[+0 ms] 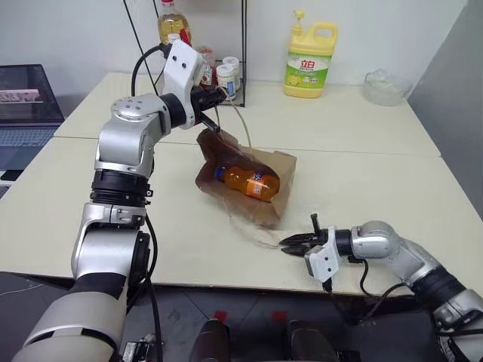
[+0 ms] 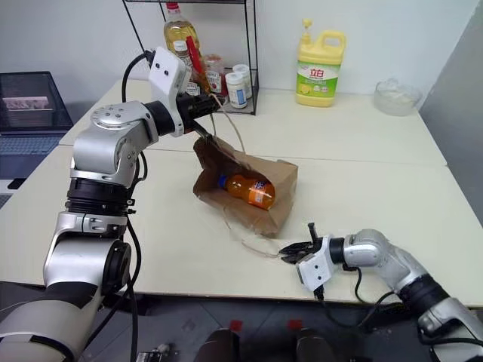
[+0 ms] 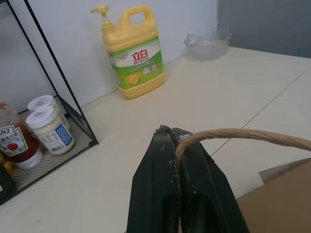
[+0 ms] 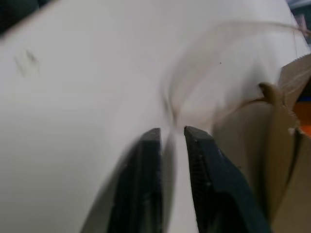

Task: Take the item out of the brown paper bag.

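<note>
The brown paper bag lies tipped on its side mid-table, its mouth facing me. Inside it rests the item, an orange drink bottle with a blue cap and orange label. My left gripper is shut on the bag's upper cord handle and holds that side up off the table. The other cord handle trails loose over the tabletop toward my right gripper. That gripper sits low near the table's front edge, fingers a little apart, the blurred cord running up from its tips.
A yellow detergent jug stands at the back. A black wire rack behind the bag holds a ketchup bottle and white jars. A glass bowl sits far right, a laptop far left.
</note>
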